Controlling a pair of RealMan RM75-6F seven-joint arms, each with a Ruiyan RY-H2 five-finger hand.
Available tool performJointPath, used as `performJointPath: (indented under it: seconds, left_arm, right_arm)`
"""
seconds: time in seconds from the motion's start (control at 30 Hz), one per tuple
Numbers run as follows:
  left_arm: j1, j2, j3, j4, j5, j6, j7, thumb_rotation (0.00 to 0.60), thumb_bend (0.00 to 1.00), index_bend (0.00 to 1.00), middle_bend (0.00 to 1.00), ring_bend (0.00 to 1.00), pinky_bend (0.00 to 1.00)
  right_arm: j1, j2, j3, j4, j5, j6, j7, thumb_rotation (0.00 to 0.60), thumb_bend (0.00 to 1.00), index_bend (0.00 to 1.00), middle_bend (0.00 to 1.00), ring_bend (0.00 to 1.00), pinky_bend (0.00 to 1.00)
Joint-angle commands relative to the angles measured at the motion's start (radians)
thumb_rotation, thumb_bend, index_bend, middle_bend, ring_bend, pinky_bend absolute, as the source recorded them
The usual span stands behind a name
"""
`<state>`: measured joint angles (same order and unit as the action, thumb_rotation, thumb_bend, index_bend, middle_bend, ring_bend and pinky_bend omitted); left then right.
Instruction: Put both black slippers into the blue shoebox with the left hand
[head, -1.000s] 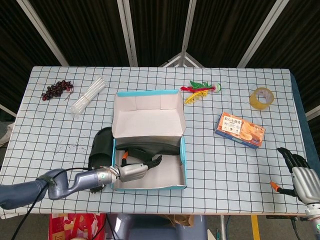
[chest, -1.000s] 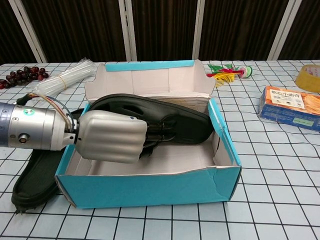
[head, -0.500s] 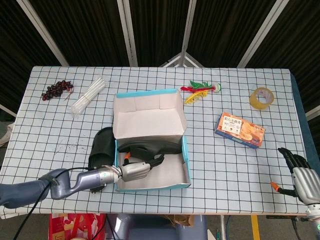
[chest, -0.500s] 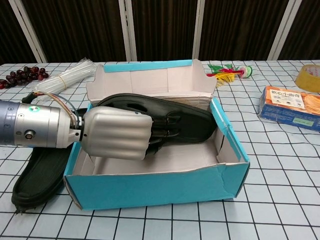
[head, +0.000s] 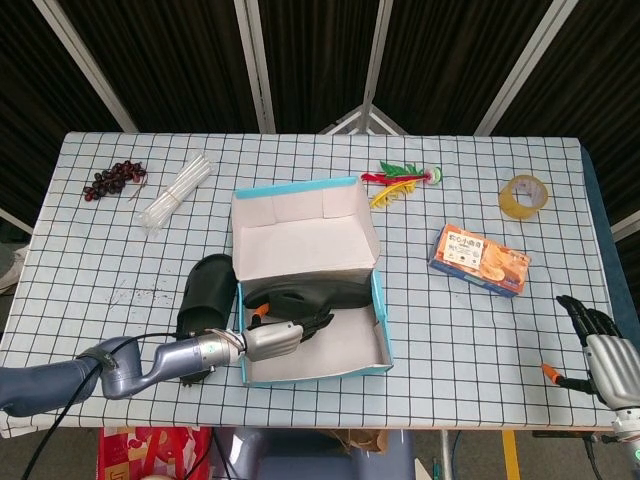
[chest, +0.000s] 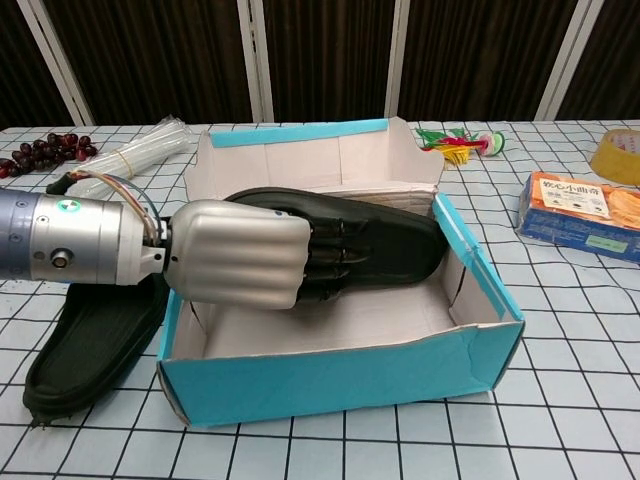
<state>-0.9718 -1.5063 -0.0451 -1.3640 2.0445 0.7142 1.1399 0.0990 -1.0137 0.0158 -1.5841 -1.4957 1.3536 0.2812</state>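
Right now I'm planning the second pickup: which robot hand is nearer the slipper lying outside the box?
Left. The left robot hand is beside the slipper; the right robot hand sits far across the table.

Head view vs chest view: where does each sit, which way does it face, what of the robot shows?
Head view: high, looking steeply down on the whole table; shows the left hand with its arm, and the right hand at the table's near right edge.
Chest view: low at the near edge, looking across the table; shows only the left hand and forearm.
Shared: blue shoebox, both black slippers, left hand.
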Motion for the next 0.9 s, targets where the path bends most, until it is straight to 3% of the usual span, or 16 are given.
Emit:
performJointPath:
  seconds: [0.03, 0.37, 0.9]
  left_arm:
    - [0.002, 0.0, -0.001, -0.01, -0.013, -0.014, 0.009, 0.6, 0.32, 0.12, 0.09, 0.0, 0.06]
    - [0.005, 0.003, -0.01, -0.033, -0.041, -0.03, 0.041, 0.6, 0.27, 0.1, 0.07, 0.0, 0.06]
    - [0.04, 0.074, -0.048, -0.189, -0.105, -0.05, 0.157, 0.6, 0.27, 0.09, 0.06, 0.0, 0.06]
  right_arm:
    - [-0.001, 0.001, 0.0, 0.001, -0.001, 0.001, 0.004, 0.6, 0.22, 0.07, 0.1, 0.15, 0.11]
    - [0.001, 0.001, -0.001, 0.002, 0.001, -0.004, 0.004, 0.6, 0.22, 0.07, 0.1, 0.15, 0.11]
    - [0.002, 0.001, -0.002, -0.003, 0.005, -0.011, -0.004, 0.6, 0.22, 0.07, 0.1, 0.15, 0.11]
